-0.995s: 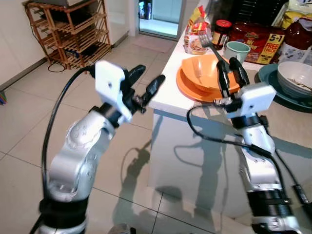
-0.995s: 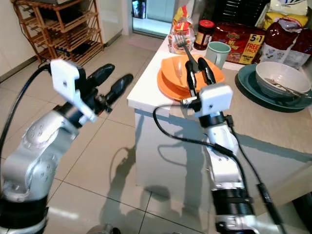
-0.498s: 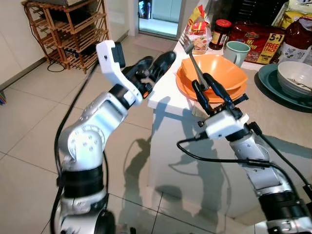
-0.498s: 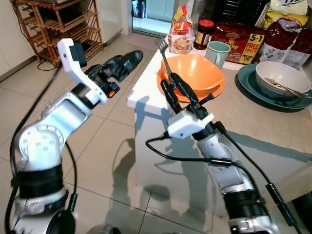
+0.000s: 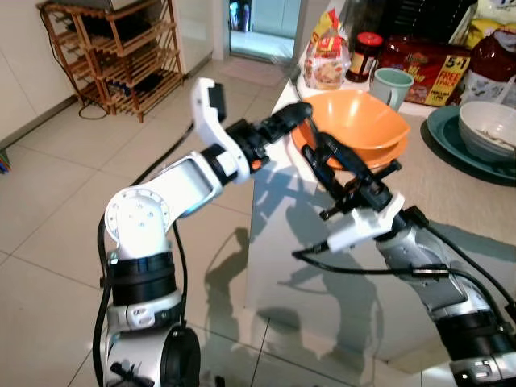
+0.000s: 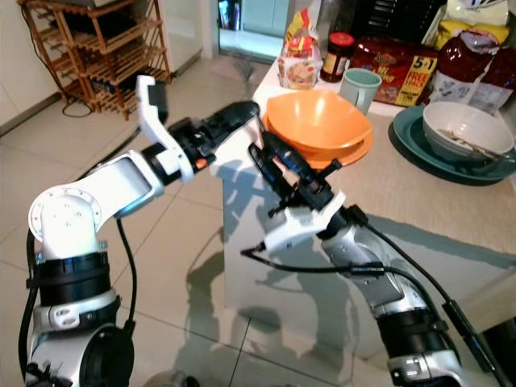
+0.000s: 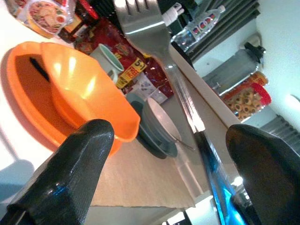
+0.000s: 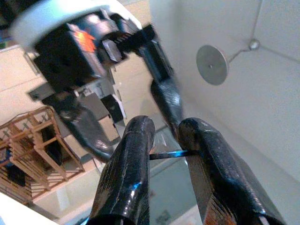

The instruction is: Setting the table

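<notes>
- Step in hand, as judged: a hand-over of the fork [image 7: 154, 51] from one pincer to the other, at the near corner of the desk [image 6: 451, 218], just in front of the orange bowl [image 6: 318, 121].
- Your right pincer [image 8: 164, 154] is clamped on the fork's handle; the right wrist view shows the thin metal nipped between both fingers [image 8: 126, 178].
- Your left pincer [image 5: 298, 117] stands apart, one finger on either side of the fork; in the left wrist view the tines and neck run up the gap without clearly touching either finger.
- The fork is held in the air, beside the orange bowl's near rim and clear of the desk.
- The orange bowl sits on an orange plate [image 6: 355, 149]; beyond it stand a green mug [image 6: 360, 86] and a grey bowl on a dark plate [image 6: 463, 133].
- Next move calls for: close the left pincer squarely on the neck before the right lets go.
- Risk: if you release early, the fork could drop to the floor [image 5: 48, 201] below the desk edge.
</notes>
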Robot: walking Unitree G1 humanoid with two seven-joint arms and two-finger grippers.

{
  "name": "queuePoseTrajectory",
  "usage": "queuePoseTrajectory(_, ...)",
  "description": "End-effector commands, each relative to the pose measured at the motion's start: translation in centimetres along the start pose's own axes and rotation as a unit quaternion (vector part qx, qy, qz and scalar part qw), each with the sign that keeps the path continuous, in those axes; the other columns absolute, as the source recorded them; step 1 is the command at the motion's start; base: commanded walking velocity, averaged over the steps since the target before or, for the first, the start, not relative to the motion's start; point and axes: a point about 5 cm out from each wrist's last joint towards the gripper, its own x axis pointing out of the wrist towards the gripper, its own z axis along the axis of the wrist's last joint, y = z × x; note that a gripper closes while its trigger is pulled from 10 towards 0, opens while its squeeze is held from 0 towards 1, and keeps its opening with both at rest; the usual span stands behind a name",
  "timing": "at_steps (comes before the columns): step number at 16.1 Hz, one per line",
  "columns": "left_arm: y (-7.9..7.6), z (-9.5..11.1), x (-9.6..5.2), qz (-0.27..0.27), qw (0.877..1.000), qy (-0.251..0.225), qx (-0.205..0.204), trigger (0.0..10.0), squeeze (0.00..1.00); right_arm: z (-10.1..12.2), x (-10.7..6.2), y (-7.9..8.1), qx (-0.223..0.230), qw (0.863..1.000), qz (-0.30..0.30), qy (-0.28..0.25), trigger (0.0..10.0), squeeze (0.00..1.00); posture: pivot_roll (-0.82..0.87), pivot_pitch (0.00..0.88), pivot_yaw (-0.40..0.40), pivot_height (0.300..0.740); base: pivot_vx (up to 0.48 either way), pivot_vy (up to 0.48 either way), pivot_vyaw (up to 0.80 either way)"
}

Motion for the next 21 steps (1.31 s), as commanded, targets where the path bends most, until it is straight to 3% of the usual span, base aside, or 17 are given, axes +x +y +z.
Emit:
queuePoseTrajectory(1,-0.57,0.16,0.45,-0.01,1.0,0.008,-0.004,10.0,0.0,0.16,0.27,-0.38,-0.014,1.0,0.002,-0.02,0.0,0.0,0.18,0.0,-0.011,0.74,0.0,0.0,0.0)
queuePoseTrajectory(5,-0.89,1.01,0.64,-0.017,1.0,0.007,-0.021,10.0,0.0,-0.23,-0.35,-0.11,-0.021,0.999,0.027,-0.022,0.0,0.0,0.18,0.0,-0.007,0.74,0.0,0.0,0.0)
queuePoseTrajectory(16,-0.62,0.83,0.81,0.0,0.999,0.027,-0.031,10.0,0.0,-0.22,-0.53,0.17,-0.027,0.998,0.044,-0.036,0.0,0.0,0.18,0.0,-0.008,0.74,0.0,0.0,0.0)
queuePoseTrajectory(17,-0.77,0.89,0.89,-0.004,0.999,0.028,-0.03,9.3,0.0,-0.2,-0.63,0.34,-0.026,0.998,0.048,-0.037,0.0,0.0,0.18,0.0,-0.007,0.74,0.0,0.0,0.0)
queuePoseTrajectory(18,-0.86,0.76,0.92,-0.009,0.999,0.033,-0.034,0.8,0.0,-0.19,-0.64,0.39,-0.026,0.998,0.048,-0.037,0.0,0.0,0.18,0.0,-0.007,0.74,0.0,0.0,0.0)
queuePoseTrajectory(19,-0.9,0.67,0.93,-0.011,0.999,0.035,-0.034,0.0,0.0,-0.18,-0.62,0.38,-0.026,0.998,0.048,-0.037,0.0,0.0,0.18,0.0,-0.006,0.74,0.0,0.0,0.0)
queuePoseTrajectory(21,-1.02,0.36,0.97,-0.017,0.998,0.04,-0.039,0.0,0.0,-0.17,-0.57,0.46,-0.025,0.998,0.051,-0.039,0.0,0.0,0.18,0.0,-0.007,0.74,0.0,0.0,0.0)
